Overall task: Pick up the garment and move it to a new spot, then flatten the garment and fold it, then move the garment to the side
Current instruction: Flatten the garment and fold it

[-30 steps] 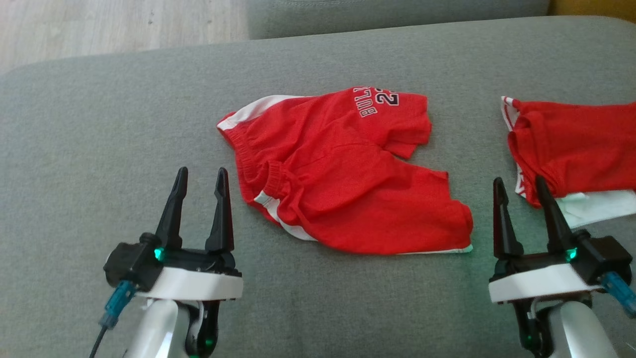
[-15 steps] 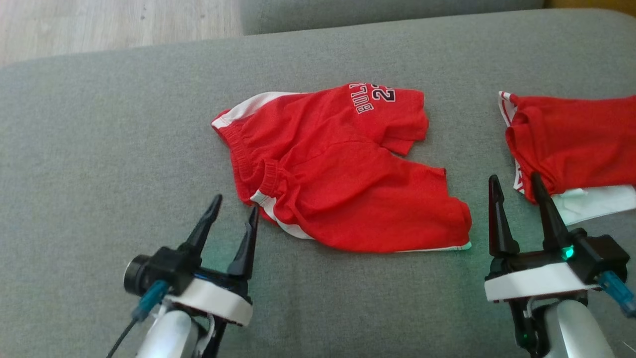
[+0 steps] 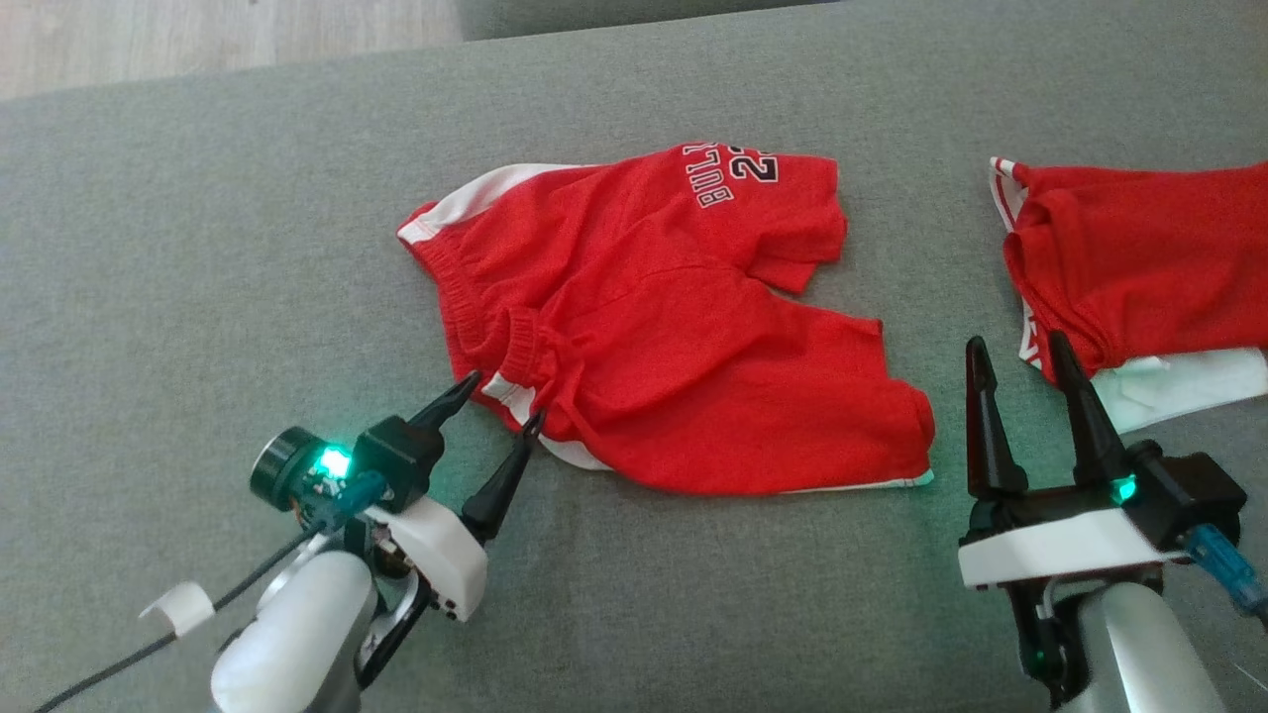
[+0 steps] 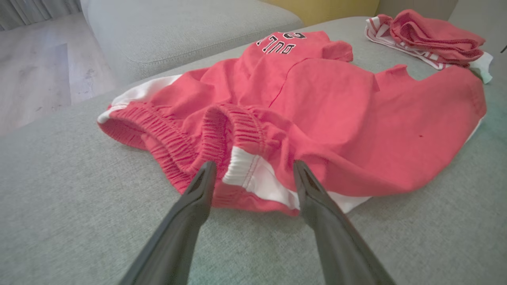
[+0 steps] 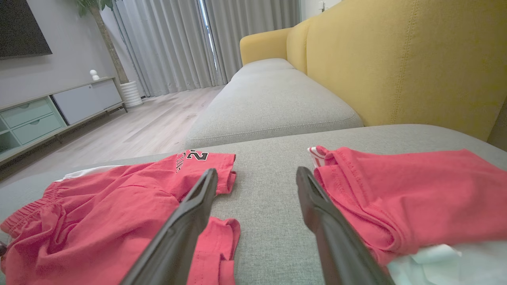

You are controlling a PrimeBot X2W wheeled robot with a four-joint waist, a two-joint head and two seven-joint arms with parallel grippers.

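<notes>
Red shorts [image 3: 654,327] crosswise; waistband [image 3: 464,297] leftward

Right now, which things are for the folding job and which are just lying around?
For the job: red shorts, left end effector open at their waistband, right end effector open.
Just lying about: other red garment, white cloth beneath it, yellow sofa back.

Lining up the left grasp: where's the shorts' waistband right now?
Head view, centre-left: the waistband is the shorts' left end on the grey cushion, its white-striped corner between the open left gripper's fingertips.
</notes>
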